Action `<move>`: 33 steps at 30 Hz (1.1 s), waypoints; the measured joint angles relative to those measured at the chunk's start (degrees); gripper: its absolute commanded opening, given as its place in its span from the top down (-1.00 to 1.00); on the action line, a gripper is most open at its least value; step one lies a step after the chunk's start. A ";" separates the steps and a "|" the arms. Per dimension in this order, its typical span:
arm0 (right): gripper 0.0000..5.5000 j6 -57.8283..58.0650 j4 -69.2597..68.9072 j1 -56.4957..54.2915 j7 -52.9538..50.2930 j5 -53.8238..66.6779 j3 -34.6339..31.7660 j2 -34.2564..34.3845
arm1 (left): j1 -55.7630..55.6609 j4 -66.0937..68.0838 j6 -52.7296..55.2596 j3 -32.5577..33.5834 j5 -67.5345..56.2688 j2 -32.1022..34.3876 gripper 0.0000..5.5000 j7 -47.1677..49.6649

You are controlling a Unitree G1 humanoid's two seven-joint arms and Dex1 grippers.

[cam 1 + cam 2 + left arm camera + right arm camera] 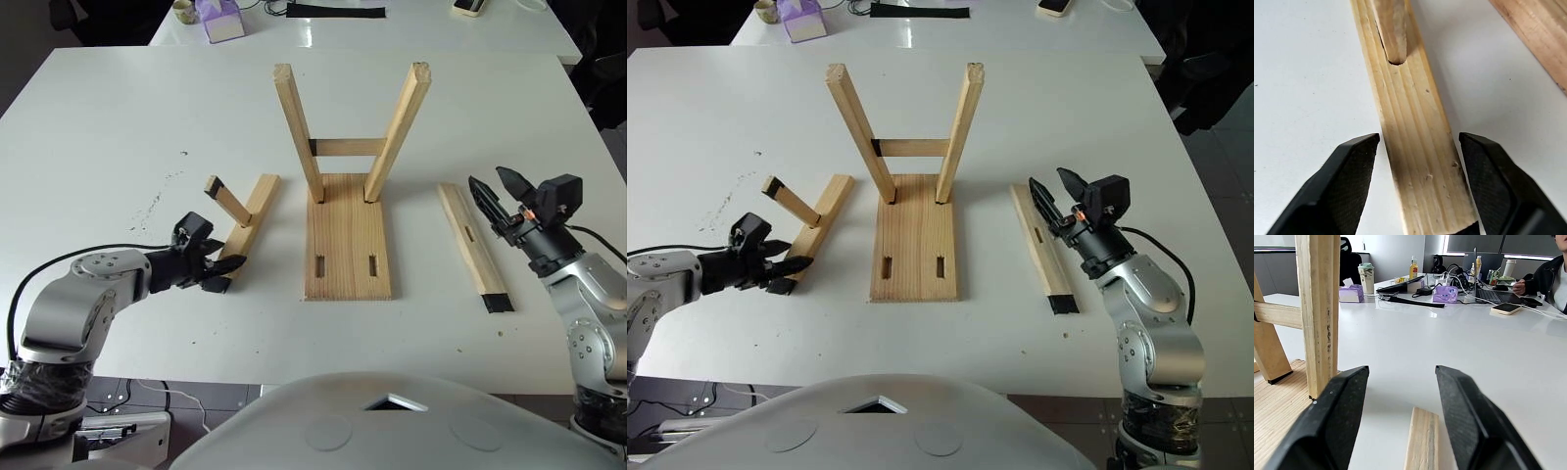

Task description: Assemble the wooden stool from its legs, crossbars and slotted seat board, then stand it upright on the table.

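- While another table (411, 34) is standing behind, the tabletop (108, 127) is carrying the seat board (346, 245) centrally.
- Left gripper (225, 274) is straddling the left leg (253, 211), jaws open.
- Right gripper (496, 188) is hovering open over the right leg (472, 245).

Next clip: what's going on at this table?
A half-built stool. The seat board lies flat on the table with two upright legs slotted into it, joined by a crossbar. The left gripper has its fingers open on either side of the near end of a third leg, which lies left of the board with a short crossbar sticking up from it. The right gripper is open above the last leg, lying right of the board.
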 measured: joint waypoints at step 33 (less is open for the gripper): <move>0.09 3.86 6.21 -14.55 3.09 10.77 -8.60 -3.91 | -34.65 28.43 -24.68 21.79 -10.47 -11.38 0.26 5.54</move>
